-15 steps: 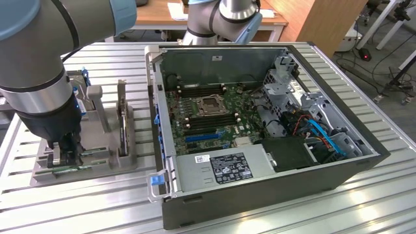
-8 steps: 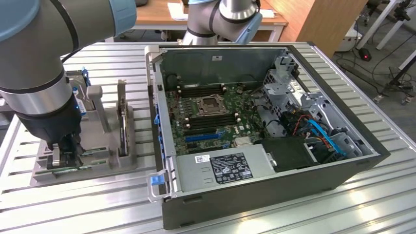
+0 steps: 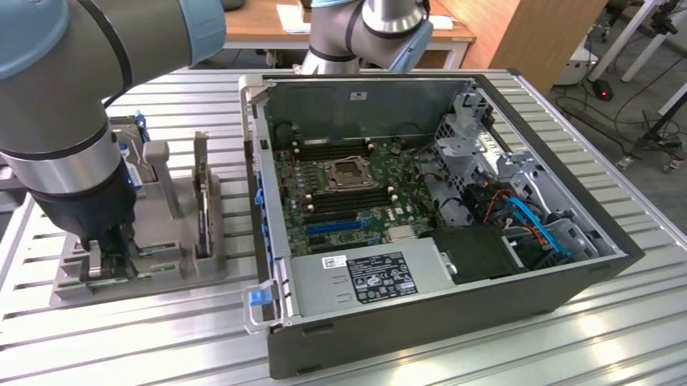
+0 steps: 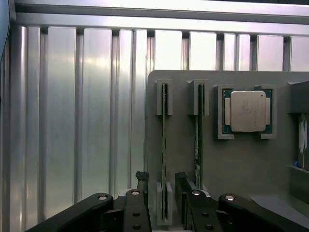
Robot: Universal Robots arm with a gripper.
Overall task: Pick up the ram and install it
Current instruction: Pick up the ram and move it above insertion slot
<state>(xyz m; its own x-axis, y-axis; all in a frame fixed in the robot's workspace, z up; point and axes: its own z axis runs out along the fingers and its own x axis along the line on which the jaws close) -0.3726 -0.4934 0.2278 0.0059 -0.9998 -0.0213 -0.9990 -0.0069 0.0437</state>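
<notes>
A ribbed aluminium table (image 3: 644,322) is carrying everything here, and the largest thing on it is the open black-and-grey computer tower case (image 3: 429,322), lying on its side with its green motherboard (image 3: 355,189) facing up. Towards the exterior view's left, the grey-and-blue robot arm (image 3: 64,121) is reaching down over a flat grey moulded parts tray (image 3: 204,265), where the black gripper (image 3: 105,259) is hanging low among the upright holders. In the wrist view the jaws are standing apart and clamping nothing. One black finger (image 4: 137,198) is sitting on either side of the ram (image 4: 164,140), the long thin green circuit-board stick standing on edge between its grey slot posts. The ram is not yet lifted, and I cannot tell whether the pads are touching it. Just beside it the matching second green stick (image 4: 198,130) is standing in its own posts, and past that a square silver-capped processor (image 4: 247,112) is resting in a pocket. The step in hand looks like the grasp itself, early in the task. To do it well, I judge, the jaws should be centred on the stick and pressing evenly on its two flat faces — with the finger on the neighbour's side kept clear of that second stick, since the gap between the two is narrow.
</notes>
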